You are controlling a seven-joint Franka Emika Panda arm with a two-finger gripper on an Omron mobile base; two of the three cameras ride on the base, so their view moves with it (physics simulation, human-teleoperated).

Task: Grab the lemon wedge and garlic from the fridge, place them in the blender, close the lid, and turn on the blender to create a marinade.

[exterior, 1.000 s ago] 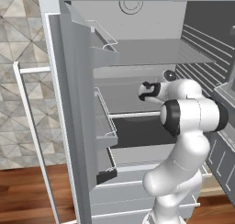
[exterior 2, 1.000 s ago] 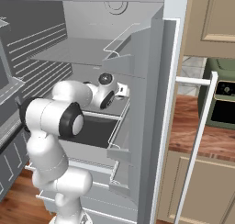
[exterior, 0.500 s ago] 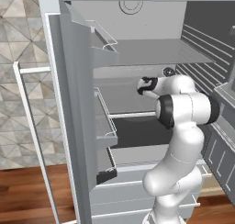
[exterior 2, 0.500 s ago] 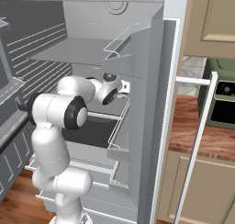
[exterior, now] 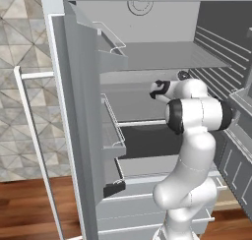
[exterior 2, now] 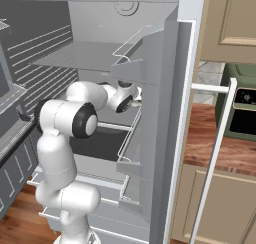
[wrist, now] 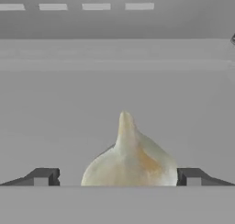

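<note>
The garlic [wrist: 131,161], a pale whitish bulb with a pointed top, sits on a grey shelf of the fridge [exterior: 162,57]. In the hand view it lies between my gripper's [wrist: 117,176] two dark fingertips [wrist: 43,176], which stand wide apart on either side of it, the right one right up against it. From the base views my gripper [exterior: 156,90] reaches in over the middle shelf, under the upper shelf [exterior 2: 85,55]. The lemon wedge, the blender and the lid are out of view.
The fridge door [exterior: 78,111] stands open with wire racks [exterior: 115,131] close beside my arm. Its long white handle [exterior: 34,150] is at the far left. Drawers [exterior: 147,165] lie below the shelf. A dark oven [exterior 2: 242,113] and wooden cabinets [exterior 2: 235,18] stand to the right.
My arm has pushed the hand a little deeper over the middle shelf, and the elbow has swung in closer. The jaws have stayed wide.
</note>
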